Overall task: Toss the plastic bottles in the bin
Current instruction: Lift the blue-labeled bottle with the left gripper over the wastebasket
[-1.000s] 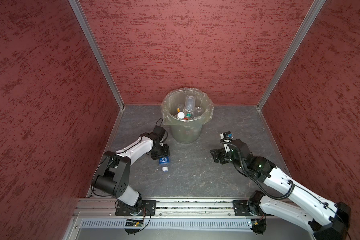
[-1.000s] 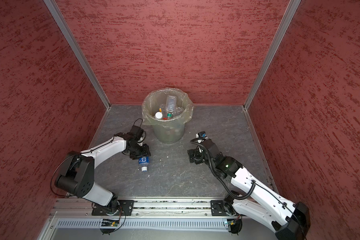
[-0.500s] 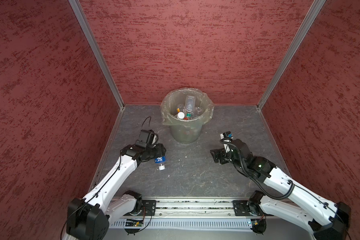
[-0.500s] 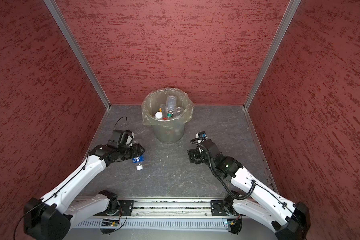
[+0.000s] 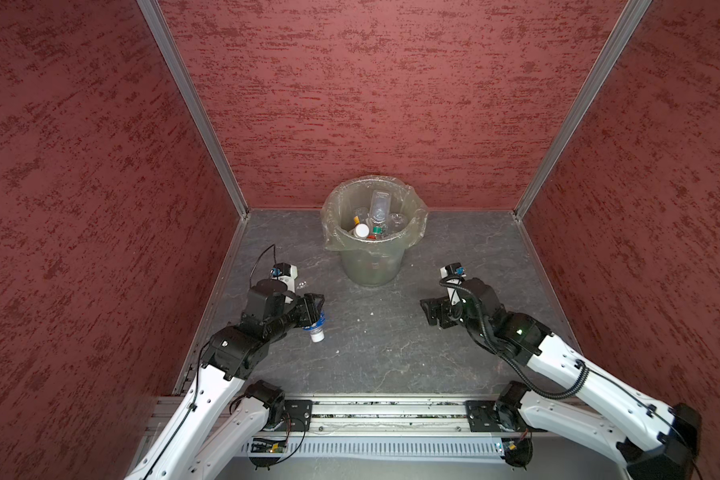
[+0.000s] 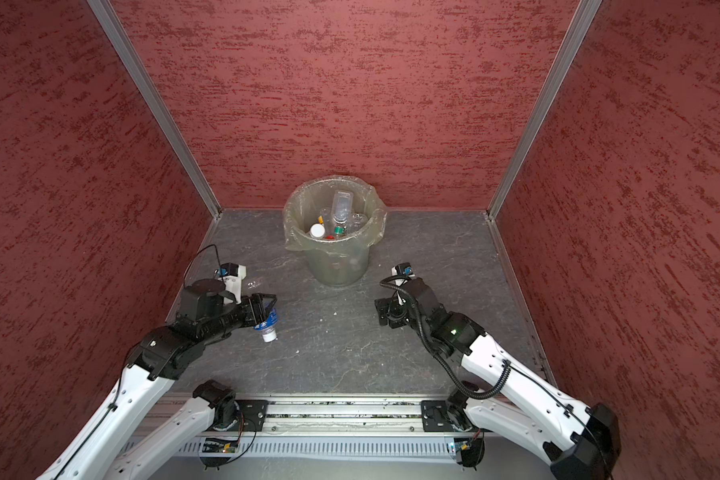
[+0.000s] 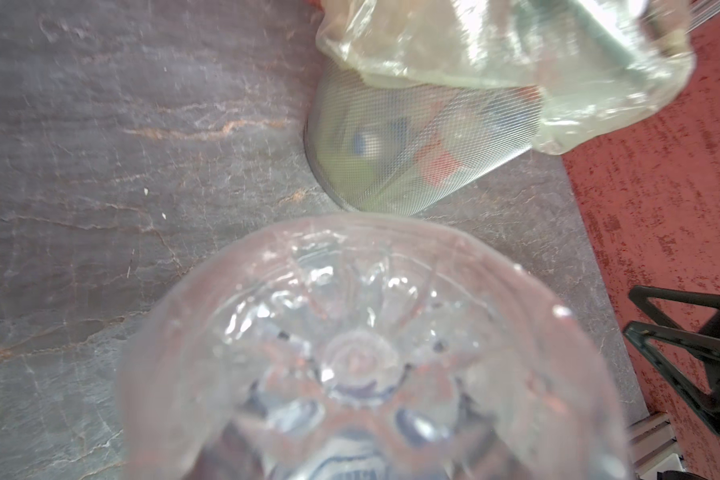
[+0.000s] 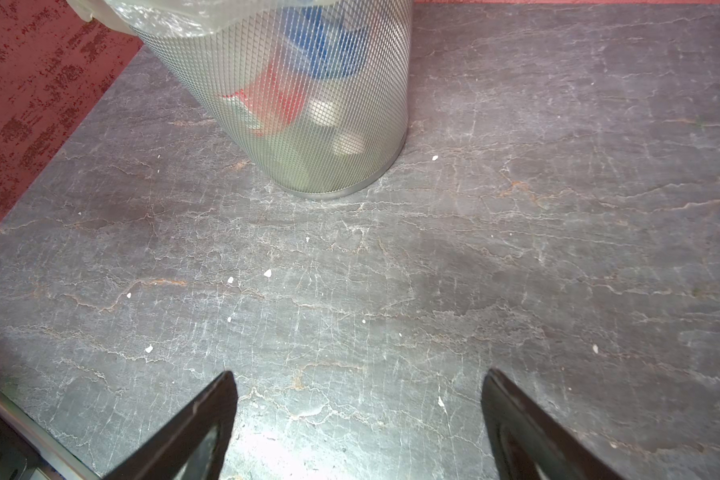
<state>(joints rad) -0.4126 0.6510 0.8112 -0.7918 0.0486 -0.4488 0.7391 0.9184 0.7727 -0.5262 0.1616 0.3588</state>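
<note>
Since a second ago, a big change of pose in the left arm [image 5: 233, 353]: elbow swung back, forearm stretched toward the middle. Hardly any shift of the held bottle [image 5: 318, 330] across the top views. No change on the right.

Far left: left gripper [image 5: 313, 313] narrow, clamped across the bottle's blue label, white cap pointing down toward the near edge. Bottle apparently clear of the floor, though hard to be sure from above. From the left wrist, only its clear ribbed base [image 7: 362, 361] close up, with the bin [image 7: 412, 149] beyond.

Just behind that wrist: the clear base end of the held bottle.

Middle, near the back wall: bin upright, wire mesh, lined with a clear bag [image 5: 333, 232] folded over the rim. Several bottles [image 5: 378, 208] already inside, red and blue labels showing through the mesh.

Right: right gripper [image 5: 430, 311] wide apart and empty, low over bare floor, well apart from the bin.

Step in hand, as judged: carrying the held bottle to the bin. Pick done, drop not yet.

Next move calls for more height to clear the rim, a swing forward and rightward over the mouth, then a release. Worth watching: the loose bag edge.
</note>
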